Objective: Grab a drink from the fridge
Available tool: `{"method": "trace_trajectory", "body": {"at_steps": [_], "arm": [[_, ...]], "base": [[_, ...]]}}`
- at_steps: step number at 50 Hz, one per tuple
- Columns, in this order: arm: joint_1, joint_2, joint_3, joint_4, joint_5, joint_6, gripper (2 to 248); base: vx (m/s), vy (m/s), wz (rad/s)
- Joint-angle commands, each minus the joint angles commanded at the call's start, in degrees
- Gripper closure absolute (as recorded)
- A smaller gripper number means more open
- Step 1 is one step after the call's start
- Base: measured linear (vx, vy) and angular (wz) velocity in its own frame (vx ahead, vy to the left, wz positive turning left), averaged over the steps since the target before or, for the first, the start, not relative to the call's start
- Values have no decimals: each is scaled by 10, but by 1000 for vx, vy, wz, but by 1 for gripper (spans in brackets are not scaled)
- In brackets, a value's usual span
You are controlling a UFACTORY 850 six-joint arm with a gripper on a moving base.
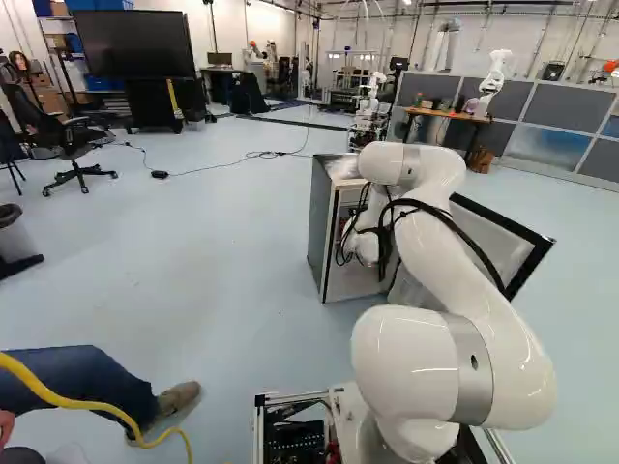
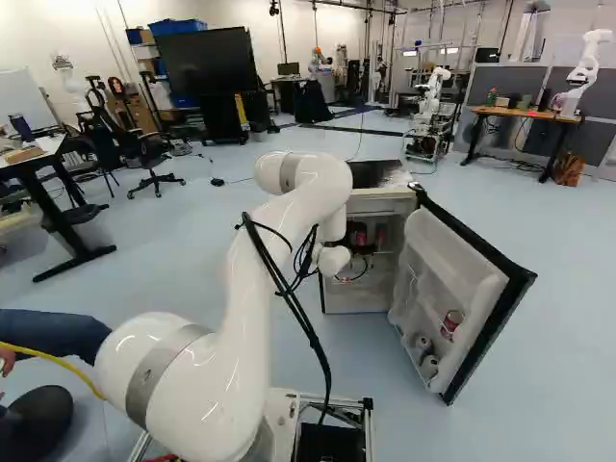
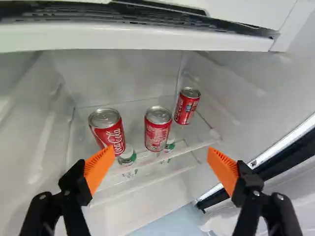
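The claw (image 3: 160,151) is spread wide, its two orange pads well apart and pinching nothing. It faces into the open fridge (image 1: 322,227), with the drinks ahead of it. Taking the claw as the middle of a clock in the wrist view, one pad sits at 8 o'clock and the other at 4.

Three red drink cans stand upright on the clear shelf (image 3: 134,113). The left can (image 3: 109,130) is at 10 o'clock, the middle can (image 3: 157,130) at 12 and the right can (image 3: 187,105) at 1, farther back near the side wall. The cans stand apart from one another. Under the clear shelf are two green-and-white containers, partly hidden: one (image 3: 127,156) at 9 o'clock, the other (image 3: 168,146) below the middle can. A black slotted strip (image 3: 147,14) crosses at 12 o'clock, past the cans, and the door's dark edge (image 3: 285,152) runs at 3.

In the right base view, the arm (image 2: 241,318) rises from 7 o'clock and bends over near 12, its far end at the mouth of the fridge. The fridge door (image 2: 452,260) is swung open toward 4 o'clock. Its rack holds a red can (image 2: 450,324) at 4 and two pale cans (image 2: 428,366) at about 5. Farther off, a big dark screen (image 2: 207,63) stands at 11 o'clock and another robot (image 2: 585,67) at 2.
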Motion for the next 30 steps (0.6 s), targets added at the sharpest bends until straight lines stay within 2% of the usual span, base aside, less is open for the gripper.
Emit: {"method": "trace_trajectory", "body": {"at_steps": [30], "arm": [[0,-1,-1,0,0,0,3]], "base": [[10,0,-1]]}}
